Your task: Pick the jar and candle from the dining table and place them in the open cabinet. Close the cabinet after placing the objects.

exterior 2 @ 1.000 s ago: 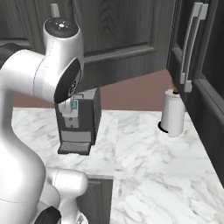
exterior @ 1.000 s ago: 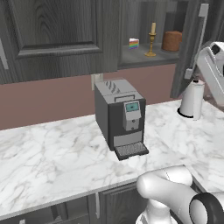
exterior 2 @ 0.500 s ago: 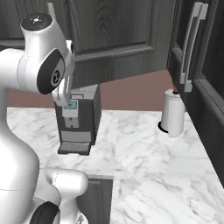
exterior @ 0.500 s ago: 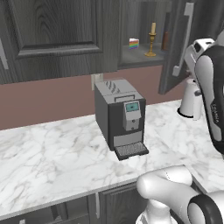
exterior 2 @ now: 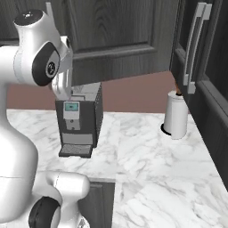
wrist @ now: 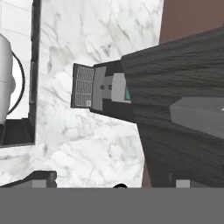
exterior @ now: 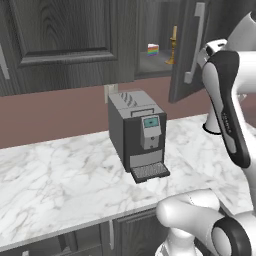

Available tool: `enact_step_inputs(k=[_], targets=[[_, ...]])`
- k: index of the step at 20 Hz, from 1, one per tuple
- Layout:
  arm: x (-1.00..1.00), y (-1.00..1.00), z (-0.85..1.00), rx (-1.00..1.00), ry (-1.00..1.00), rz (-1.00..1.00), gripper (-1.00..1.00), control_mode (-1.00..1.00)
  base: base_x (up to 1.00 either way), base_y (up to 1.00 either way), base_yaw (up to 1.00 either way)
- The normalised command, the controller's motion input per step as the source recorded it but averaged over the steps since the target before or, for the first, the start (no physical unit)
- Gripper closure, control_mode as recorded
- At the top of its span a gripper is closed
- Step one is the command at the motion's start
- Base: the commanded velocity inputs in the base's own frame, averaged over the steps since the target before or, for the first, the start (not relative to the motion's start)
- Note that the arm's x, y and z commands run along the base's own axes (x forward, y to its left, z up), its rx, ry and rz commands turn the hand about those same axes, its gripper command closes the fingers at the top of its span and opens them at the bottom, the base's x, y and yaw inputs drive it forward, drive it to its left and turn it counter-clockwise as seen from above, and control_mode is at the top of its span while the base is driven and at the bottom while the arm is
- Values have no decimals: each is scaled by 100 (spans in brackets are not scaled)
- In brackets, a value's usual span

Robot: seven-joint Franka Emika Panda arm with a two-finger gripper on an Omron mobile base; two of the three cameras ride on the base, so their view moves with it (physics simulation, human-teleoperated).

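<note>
The cabinet (exterior: 150, 30) stands partly open, and its door (exterior: 192, 50) is swung well across the opening. The candle (exterior: 173, 45) stands upright in its gold holder on the shelf inside. The jar is hidden behind the door. The dining table is out of view. My gripper (exterior 2: 63, 91) points down at the outer face of the door, above the coffee machine. Its jaws stand open with nothing between them. In the hand view the dark door (wrist: 183, 113) with its grey handle lies along the right side.
A dark coffee machine (exterior: 139, 135) stands on the marble counter (exterior: 55, 170) under the cabinet. A white paper towel roll (exterior 2: 176, 116) stands at the right against the wall. A small colourful cake slice (exterior: 153, 50) sits on the shelf beside the candle. Tall dark doors (exterior 2: 196, 49) rise further right.
The cabinet door has swung left towards shut and now covers the jar, which showed on the shelf a second ago. My arm has moved left with the door.
</note>
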Motion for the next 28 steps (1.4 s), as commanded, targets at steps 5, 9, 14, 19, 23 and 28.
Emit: enact_step_inputs(k=[5, 9, 14, 19, 23, 28], targets=[[35, 12, 32, -7, 4, -1, -100, -100, 0, 0, 0], [46, 12, 24, -7, 5, 0, -100, -100, 0, 0, 0], [46, 14, -1, -17, -3, 0, -100, -100, 0, 0, 0], [44, 15, -7, -18, -12, 3, -100, -100, 0, 0, 0], [51, 11, 0, -10, -7, 5, -100, -100, 0, 0, 0], [56, 7, 0, -6, -2, 5, -100, -100, 0, 0, 0]])
